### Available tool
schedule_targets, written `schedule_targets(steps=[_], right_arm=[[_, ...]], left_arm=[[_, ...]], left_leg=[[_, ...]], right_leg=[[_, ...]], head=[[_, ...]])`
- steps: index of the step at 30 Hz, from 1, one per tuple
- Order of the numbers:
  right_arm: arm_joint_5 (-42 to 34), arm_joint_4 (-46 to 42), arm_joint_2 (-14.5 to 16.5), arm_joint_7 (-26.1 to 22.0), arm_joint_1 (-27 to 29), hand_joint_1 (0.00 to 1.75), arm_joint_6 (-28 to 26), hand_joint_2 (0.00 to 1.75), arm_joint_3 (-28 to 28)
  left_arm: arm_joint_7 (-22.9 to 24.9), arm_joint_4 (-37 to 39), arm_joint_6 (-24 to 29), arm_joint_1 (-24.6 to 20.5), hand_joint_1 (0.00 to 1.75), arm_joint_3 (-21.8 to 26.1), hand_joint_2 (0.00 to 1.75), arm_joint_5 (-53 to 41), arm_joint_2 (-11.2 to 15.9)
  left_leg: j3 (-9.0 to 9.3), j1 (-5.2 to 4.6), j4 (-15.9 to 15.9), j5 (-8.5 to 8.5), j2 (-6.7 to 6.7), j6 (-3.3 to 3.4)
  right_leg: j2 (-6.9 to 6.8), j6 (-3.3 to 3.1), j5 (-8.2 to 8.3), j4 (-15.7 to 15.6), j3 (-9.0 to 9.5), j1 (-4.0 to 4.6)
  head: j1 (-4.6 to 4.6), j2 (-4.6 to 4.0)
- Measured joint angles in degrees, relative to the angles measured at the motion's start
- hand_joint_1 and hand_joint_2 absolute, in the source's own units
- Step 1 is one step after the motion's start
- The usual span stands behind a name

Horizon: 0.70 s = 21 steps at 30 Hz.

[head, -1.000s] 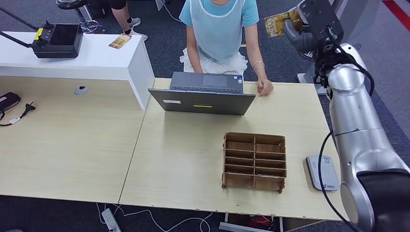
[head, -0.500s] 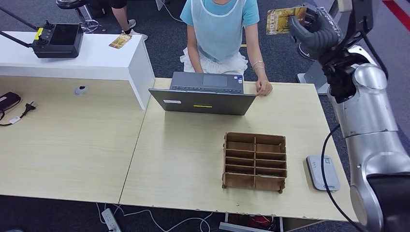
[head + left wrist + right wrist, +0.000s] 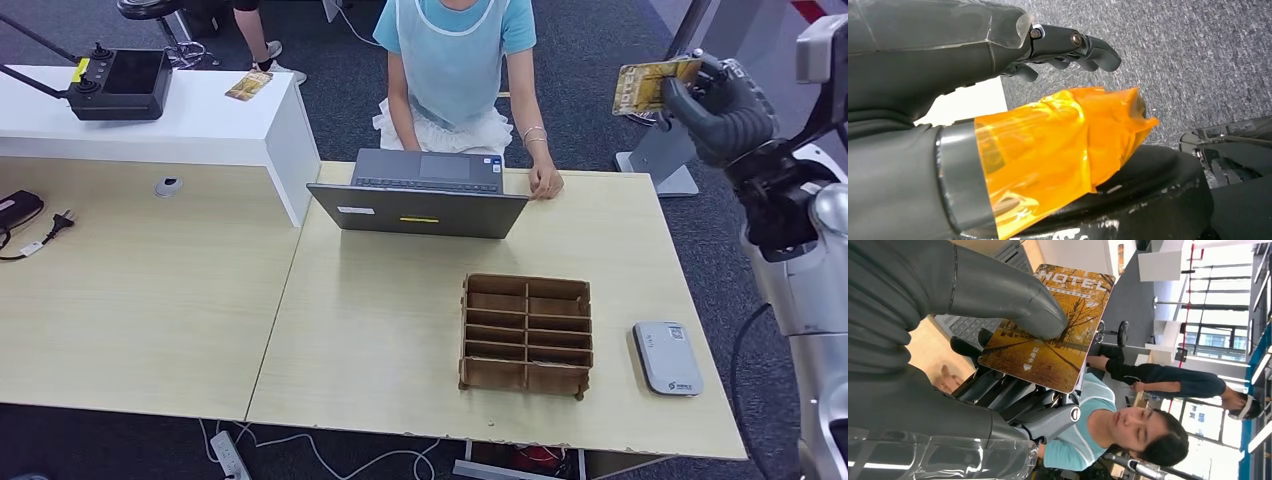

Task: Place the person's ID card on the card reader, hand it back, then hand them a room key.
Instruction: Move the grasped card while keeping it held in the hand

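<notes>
My right hand (image 3: 722,110) is raised off the table's far right corner and pinches an orange room key card (image 3: 645,86) printed "HOTEL". In the right wrist view the thumb (image 3: 1003,295) presses on the card (image 3: 1055,335) with the fingers underneath. The person (image 3: 455,60) in a light blue top sits behind the laptop, one hand (image 3: 546,182) resting on the table. The grey card reader (image 3: 667,357) lies flat near the table's front right corner with nothing on it. My left hand (image 3: 973,65) hangs over the carpet, fingers apart, holding nothing.
A wooden compartment box (image 3: 527,334) stands left of the reader. An open laptop (image 3: 420,195) sits at the far edge of the table (image 3: 380,330). On the white counter (image 3: 200,125) to the left lie a black controller (image 3: 118,83) and another card (image 3: 249,85).
My right hand has swung to the right and slightly lower with the key card still in it. The person's hand stays on the table.
</notes>
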Motion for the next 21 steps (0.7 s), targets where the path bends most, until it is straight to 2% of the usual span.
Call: schedule_targets(steps=[5, 8, 15, 21], right_arm=[[-1.12, -4.98, -5.43, -2.49, 7.49, 1.75, 0.91, 1.75, -2.18], [-1.04, -7.08, -7.58, -2.91, 11.40, 1.75, 1.67, 1.75, -4.08], [-0.62, -9.71, -10.80, -2.93, 17.67, 1.75, 2.31, 1.75, -7.46], [1.93, -10.56, -11.81, -3.02, 22.03, 1.75, 2.21, 1.75, -9.23]], left_arm=[[-0.20, 0.00, 0.25, 0.09, 0.00, 0.36, 0.00, 0.43, 0.05], [-0.19, -0.01, 0.36, 0.10, 0.00, 0.50, 0.00, 0.22, 0.11], [-1.06, 0.00, 0.42, 0.09, 0.00, 0.50, 0.00, 0.04, 0.32], [-1.10, -0.01, 0.39, 0.09, 0.00, 0.52, 0.00, 0.09, 0.32]], left_leg=[[-0.05, -0.01, 0.00, -0.03, -0.01, 0.04], [-0.04, -0.02, 0.00, -0.06, 0.01, 0.07], [-0.02, -0.01, 0.00, -0.05, 0.00, 0.07], [-0.03, -0.01, -0.01, -0.05, 0.01, 0.07]], right_leg=[[-0.02, 0.01, -0.01, -0.01, 0.00, -0.01], [-0.01, 0.01, -0.01, -0.02, 0.00, -0.01], [-0.01, 0.01, 0.00, -0.02, 0.00, -0.01], [0.01, 0.01, -0.01, -0.02, 0.00, -0.01]], head=[[0.01, 0.00], [0.01, 0.00], [-0.01, 0.00], [0.00, 0.00]])
